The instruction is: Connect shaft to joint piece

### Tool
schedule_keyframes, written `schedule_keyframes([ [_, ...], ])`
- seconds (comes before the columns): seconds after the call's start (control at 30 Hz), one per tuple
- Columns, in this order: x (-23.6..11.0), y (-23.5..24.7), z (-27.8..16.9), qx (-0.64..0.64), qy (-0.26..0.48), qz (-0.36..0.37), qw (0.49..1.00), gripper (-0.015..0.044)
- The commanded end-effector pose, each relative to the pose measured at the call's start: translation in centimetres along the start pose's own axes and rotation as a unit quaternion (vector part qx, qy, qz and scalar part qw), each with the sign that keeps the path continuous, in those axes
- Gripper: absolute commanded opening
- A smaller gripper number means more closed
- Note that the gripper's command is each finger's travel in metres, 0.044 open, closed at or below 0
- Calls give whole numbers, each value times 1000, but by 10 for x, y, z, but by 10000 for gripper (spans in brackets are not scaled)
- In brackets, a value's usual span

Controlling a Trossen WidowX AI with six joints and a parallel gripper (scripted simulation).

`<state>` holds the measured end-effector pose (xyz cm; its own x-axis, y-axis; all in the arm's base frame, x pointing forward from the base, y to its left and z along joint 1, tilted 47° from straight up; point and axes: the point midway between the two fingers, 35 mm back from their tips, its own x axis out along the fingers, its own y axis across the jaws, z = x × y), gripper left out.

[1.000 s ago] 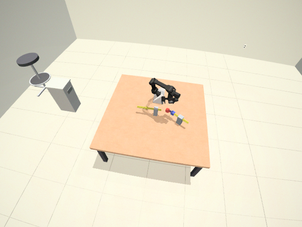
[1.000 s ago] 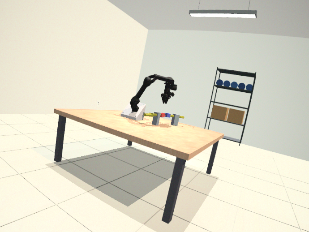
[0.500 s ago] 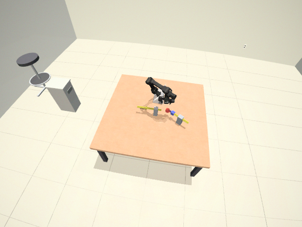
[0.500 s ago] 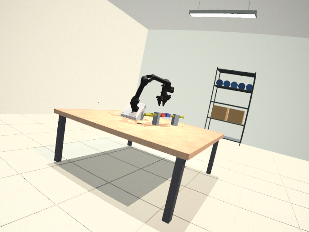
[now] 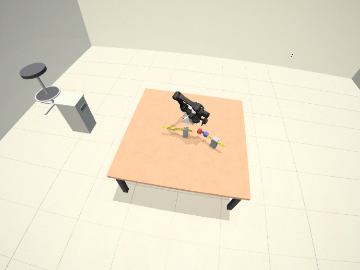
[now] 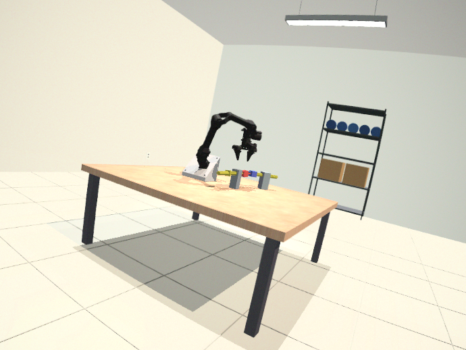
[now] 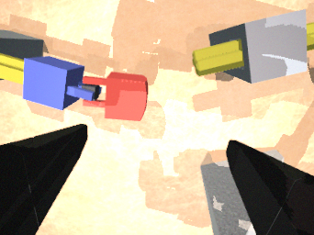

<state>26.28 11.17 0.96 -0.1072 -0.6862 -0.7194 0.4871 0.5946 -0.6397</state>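
Observation:
The red square joint piece (image 5: 199, 131) (image 6: 245, 173) (image 7: 124, 95) hangs on a blue hinge block (image 5: 206, 134) (image 6: 253, 173) (image 7: 51, 82) at the end of a yellow shaft (image 5: 220, 143) (image 7: 9, 67). That shaft is fixed in a grey block (image 5: 214, 142) (image 6: 264, 180). The second yellow shaft (image 5: 174, 127) (image 6: 225, 172) (image 7: 218, 58) sits in another grey block (image 5: 185, 132) (image 6: 236, 178) (image 7: 275, 46), and its tip stands apart from the red piece. My gripper (image 5: 204, 119) (image 6: 244, 156) (image 7: 158, 139) is open and empty. It hangs above the gap between the red piece and the second shaft and touches nothing.
The arm's grey-white base (image 5: 187, 117) (image 6: 201, 169) stands on the wooden table (image 5: 174, 174) (image 6: 286, 214) just behind the shafts. A stool (image 5: 33, 71) and a grey cabinet (image 5: 76, 113) stand on the floor to the left. A shelf rack (image 6: 352, 158) stands by the far wall.

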Motion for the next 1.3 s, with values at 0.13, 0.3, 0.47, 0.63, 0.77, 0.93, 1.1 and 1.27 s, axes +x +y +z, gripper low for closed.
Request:
schedule_keyframes([
  [0.13, 3, -2, 1, 124, 0, 10, 992, 440],
  [0.3, 5, -2, 1, 202, 2, 16, 979, 440],
  [0.47, 7, -3, 1, 279, 5, 22, 960, 440],
  [0.63, 8, -3, 1, 354, 8, 27, 935, 440],
  [0.77, 10, -4, 1, 413, 12, 32, 910, 440],
  [0.93, 12, -5, 1, 484, 17, 36, 874, 440],
  [1.1, 13, -5, 1, 552, 23, 40, 833, 440],
  [1.27, 15, -6, 1, 616, 30, 44, 786, 440],
])
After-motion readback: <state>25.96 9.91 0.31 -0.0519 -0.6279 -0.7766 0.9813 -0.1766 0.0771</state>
